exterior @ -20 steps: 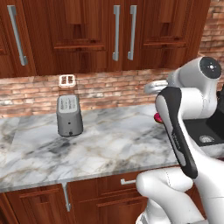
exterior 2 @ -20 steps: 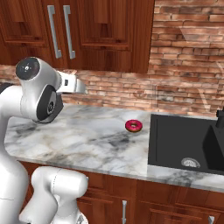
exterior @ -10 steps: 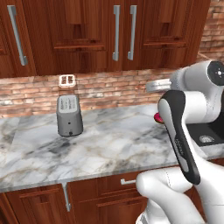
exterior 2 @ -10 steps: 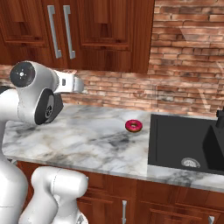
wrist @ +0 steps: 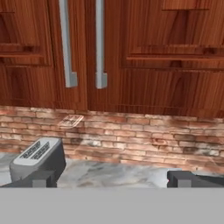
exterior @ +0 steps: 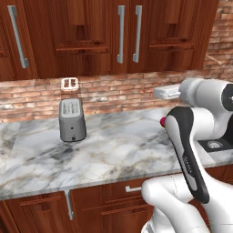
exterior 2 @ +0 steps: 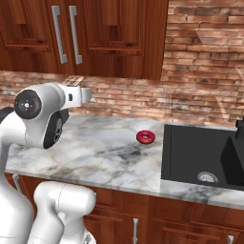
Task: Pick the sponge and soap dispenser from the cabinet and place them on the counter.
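Two panelled doors of the cabinet (wrist: 131,57) stand shut above the counter (exterior: 118,150), their grey bar handles (wrist: 83,43) running upright, side by side. Gripper (wrist: 111,180) faces those doors with fingers (wrist: 40,179) spread wide, holding nothing. Below the cabinet, a toaster (exterior: 72,119) stands left and a doughnut (exterior 2: 145,137) right.

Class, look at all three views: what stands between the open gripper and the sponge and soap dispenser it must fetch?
The cabinet doors are shut, handles side by side. They stand between the gripper, open and facing them, and whatever is inside. Neither item can be seen.
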Robot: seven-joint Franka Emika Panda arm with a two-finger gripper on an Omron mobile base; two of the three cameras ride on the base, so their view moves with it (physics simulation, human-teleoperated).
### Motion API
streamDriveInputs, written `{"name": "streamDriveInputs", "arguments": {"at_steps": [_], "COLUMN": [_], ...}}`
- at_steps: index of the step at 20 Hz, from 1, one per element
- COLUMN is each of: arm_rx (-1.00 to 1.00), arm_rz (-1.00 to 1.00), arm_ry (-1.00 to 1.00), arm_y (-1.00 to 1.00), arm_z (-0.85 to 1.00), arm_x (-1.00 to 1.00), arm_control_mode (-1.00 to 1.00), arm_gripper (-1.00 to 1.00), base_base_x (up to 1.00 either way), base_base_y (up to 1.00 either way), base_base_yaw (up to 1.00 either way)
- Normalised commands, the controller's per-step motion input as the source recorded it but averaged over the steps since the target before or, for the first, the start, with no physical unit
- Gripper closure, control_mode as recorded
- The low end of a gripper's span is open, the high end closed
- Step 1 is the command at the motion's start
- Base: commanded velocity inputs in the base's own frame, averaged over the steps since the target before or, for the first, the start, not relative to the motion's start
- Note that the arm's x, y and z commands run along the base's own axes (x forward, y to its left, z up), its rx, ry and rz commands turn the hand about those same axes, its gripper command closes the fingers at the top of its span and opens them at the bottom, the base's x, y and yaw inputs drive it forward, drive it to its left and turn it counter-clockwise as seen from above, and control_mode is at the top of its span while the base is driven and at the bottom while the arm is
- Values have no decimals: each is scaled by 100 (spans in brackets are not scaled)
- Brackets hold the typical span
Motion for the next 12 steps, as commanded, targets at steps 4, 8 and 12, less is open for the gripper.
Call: {"name": "streamDriveInputs", "arguments": {"at_steps": [4,8,12], "arm_rx": [0,0,0], "arm_rz": [4,3,1], "arm_ry": [-9,-14,-16], "arm_y": [0,0,0], "arm_z": [9,20,30], "arm_x": [0,-1,-20], "arm_control_mode": [-100,-100,-100], "arm_gripper": [-100,-100,-100], "base_base_x": [0,0,0], "base_base_y": [0,0,0], "base_base_yaw": [0,0,0]}}
